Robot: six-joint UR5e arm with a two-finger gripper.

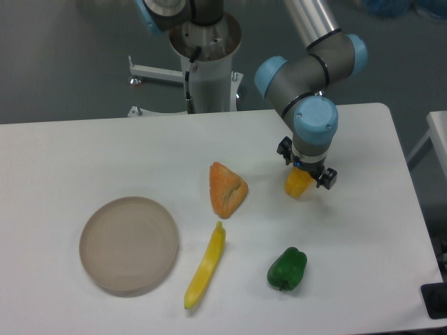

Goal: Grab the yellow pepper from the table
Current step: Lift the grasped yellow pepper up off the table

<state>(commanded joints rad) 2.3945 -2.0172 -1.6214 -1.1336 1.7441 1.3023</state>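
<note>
From the fixed camera, the gripper [302,179] sits straight over the yellow pepper [298,185], right of centre on the table [84,153]. Its jaws seem to flank the pepper, but I cannot tell whether they have closed. Lifting looks still to come.

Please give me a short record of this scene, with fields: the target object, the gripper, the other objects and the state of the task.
target: yellow pepper, on the right part of the table
gripper: gripper directly over the pepper, covering its top; grip cannot be judged
other objects: green pepper nearer the front; orange wedge to the pepper's left; long yellow item; round plate far left
task state: lift-off cannot be judged
</note>
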